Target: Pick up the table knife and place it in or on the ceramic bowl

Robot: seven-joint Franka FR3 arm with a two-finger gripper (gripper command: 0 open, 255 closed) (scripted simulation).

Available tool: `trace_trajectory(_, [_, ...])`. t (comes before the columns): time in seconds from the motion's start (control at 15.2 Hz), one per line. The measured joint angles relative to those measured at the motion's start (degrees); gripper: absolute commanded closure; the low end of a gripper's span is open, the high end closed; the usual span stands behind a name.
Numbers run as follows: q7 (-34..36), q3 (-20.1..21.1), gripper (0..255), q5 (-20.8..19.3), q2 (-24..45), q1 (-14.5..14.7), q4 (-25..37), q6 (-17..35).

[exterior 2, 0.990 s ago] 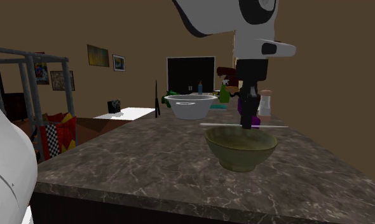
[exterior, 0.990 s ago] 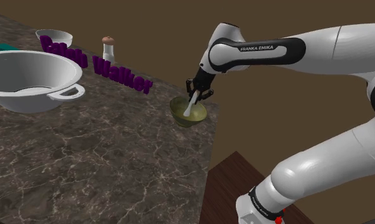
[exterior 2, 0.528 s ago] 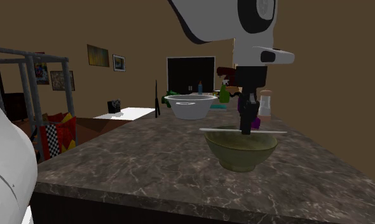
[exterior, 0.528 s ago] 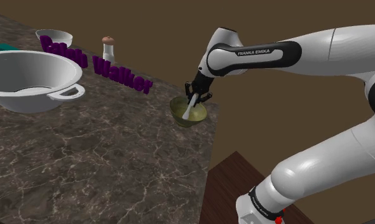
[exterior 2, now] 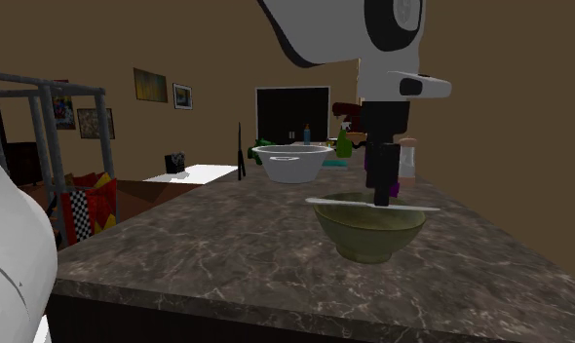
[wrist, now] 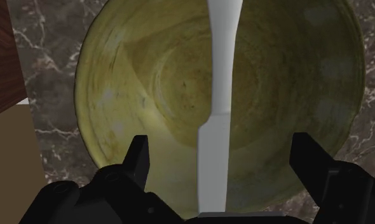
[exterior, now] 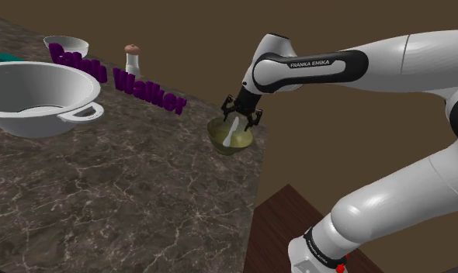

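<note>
The black two-finger gripper [wrist: 222, 143] hangs just above the olive-green glazed ceramic bowl [wrist: 110, 95], its fingers [wrist: 140, 153] spread wide and clasping nothing. Between them, untouched by either, runs the plain white table knife [wrist: 217, 95]. In the second exterior view the knife [exterior 2: 417, 206] lies roughly level across the bowl's [exterior 2: 368, 234] rim, one end sticking out past each side, directly under the gripper [exterior 2: 378, 190]. The placing step looks all but finished: the knife rests on the bowl and the grip is let go. What seems left is a straight lift away from the bowl, keeping both fingers off the knife, which is long, thin and balanced on the rim, so a nudge could tip it off. The bowl sits near the corner of a dark marbled stone counter [exterior: 126, 194].
</note>
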Motion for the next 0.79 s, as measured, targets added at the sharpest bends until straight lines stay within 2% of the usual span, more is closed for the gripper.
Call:
trace_trajectory(0.13, [0.1,0.0,0,0.0,-0.3,0.0,0.7,-1.0])
trace_trajectory(0.4, [-0.3,-0.7,0,0.0,-2.2,-0.2,4.4,-6.5])
trace_trajectory(0.79, [-0.3,-0.8,0,0.1,-2.8,-0.2,4.8,-7.5])
